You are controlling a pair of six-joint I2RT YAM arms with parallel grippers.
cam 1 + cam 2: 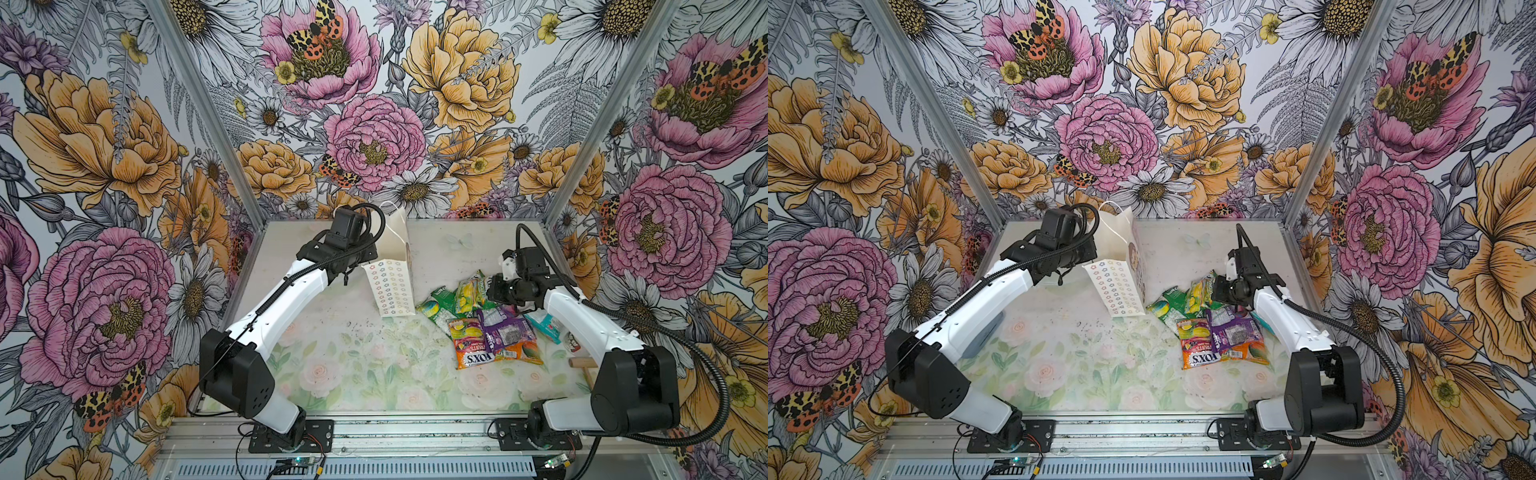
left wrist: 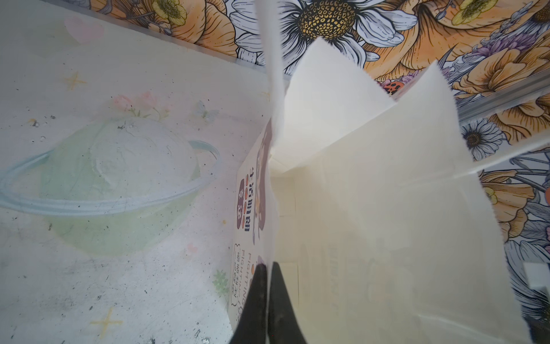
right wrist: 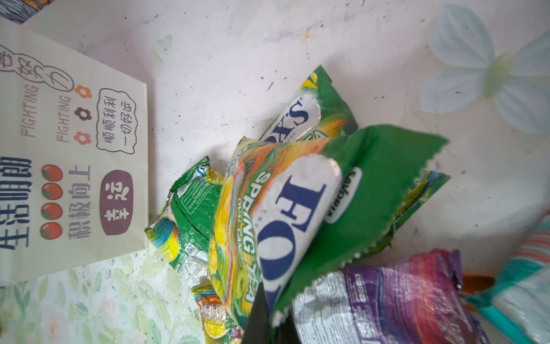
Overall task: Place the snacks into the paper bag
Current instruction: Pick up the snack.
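Observation:
The paper bag (image 1: 392,286) (image 1: 1119,291) stands tilted at the back middle of the table with its mouth open. My left gripper (image 2: 268,268) is shut on the bag's rim, one finger inside the wall and one outside. A heap of snacks (image 1: 490,328) (image 1: 1221,332) lies to the right of the bag: green, orange-red, purple and teal packets. My right gripper (image 3: 272,300) is shut on the edge of a green FOX'S packet (image 3: 297,202) (image 1: 471,293), which is lifted off the heap's far end. In the right wrist view the bag (image 3: 74,149) stands close beside the held packet.
A small wooden mallet (image 1: 582,365) lies by the right arm, at the table's right edge. The floral walls close in the table on three sides. The two arm bases stand on the rail (image 1: 374,432) at the front.

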